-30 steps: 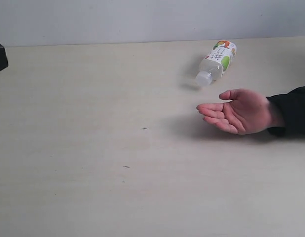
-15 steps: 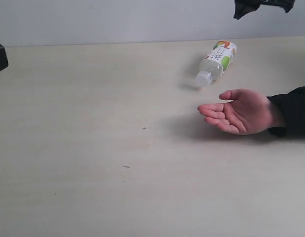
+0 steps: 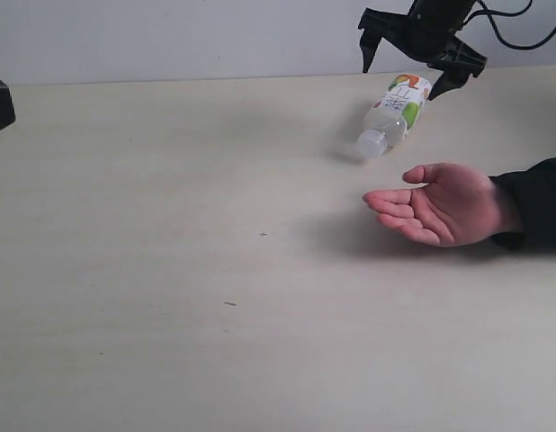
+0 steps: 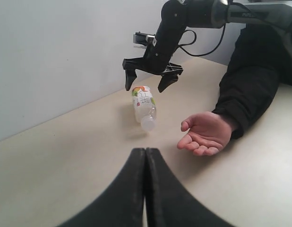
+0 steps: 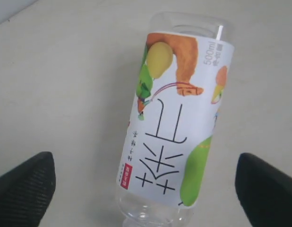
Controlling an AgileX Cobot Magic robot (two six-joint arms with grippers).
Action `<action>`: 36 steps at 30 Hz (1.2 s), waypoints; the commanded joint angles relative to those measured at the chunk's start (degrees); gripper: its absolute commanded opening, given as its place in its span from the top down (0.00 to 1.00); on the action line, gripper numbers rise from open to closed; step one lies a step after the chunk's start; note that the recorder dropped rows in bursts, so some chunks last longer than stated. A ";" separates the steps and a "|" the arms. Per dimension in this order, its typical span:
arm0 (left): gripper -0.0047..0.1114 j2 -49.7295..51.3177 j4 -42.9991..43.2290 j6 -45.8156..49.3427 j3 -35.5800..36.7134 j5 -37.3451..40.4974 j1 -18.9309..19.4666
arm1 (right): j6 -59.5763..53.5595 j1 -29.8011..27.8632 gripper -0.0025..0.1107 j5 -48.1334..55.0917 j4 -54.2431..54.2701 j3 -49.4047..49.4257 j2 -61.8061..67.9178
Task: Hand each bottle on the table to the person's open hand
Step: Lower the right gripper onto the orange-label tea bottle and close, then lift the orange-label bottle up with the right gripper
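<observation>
Bottle: we see one clear plastic bottle with a fruit-picture label and pale cap (image 3: 397,110). It lies on its side on the pale beige wood-grain worktop (image 3: 170,270), toward the far edge by the plain grey wall (image 3: 170,36).
Bottle heading: base end points at the wall, cap end at the near side of the worktop.
Right gripper: the black right gripper (image 3: 401,77) hangs over the bottle's base end with its jaws spread wide. In its wrist view we see one finger on each side of the label, both clear of the plastic. It holds nothing.
Left gripper: the black left gripper (image 4: 145,189) sits well apart from the bottle and the hand. Its fingers are pressed together with nothing between them.
Hand: the person's open hand (image 3: 440,209) is palm up, fingers slightly curled, near the bottle's cap but not touching it. We cannot tell whether it rests on the worktop or floats just above it.
Sleeve: a black sleeve (image 3: 534,202) runs from the wrist off the right edge of the exterior view.
Cable: a black cable (image 3: 521,31) loops off the right arm above the gripper.
Handover: the bottle is not yet in the hand.
</observation>
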 commanded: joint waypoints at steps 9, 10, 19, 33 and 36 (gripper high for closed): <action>0.96 -0.48 -0.33 -0.07 0.15 -0.07 0.07 | 2.22 -0.05 0.12 -4.65 -4.82 -0.51 3.50; 0.96 -0.48 -0.33 -0.07 0.15 -0.07 0.07 | 2.22 -0.05 0.12 -5.32 -4.82 -0.51 3.95; 0.96 -0.48 -0.33 -0.07 0.15 -0.07 0.07 | 2.22 -0.05 0.12 -8.13 -4.03 -0.51 6.81; 0.96 -0.48 -0.33 -0.07 0.15 -0.07 0.07 | 2.61 -0.05 0.97 -5.58 -1.02 -3.90 7.19; 0.96 -0.48 -0.33 -0.07 0.15 -0.07 0.07 | 2.50 -0.05 0.98 -3.17 -1.02 -5.71 7.19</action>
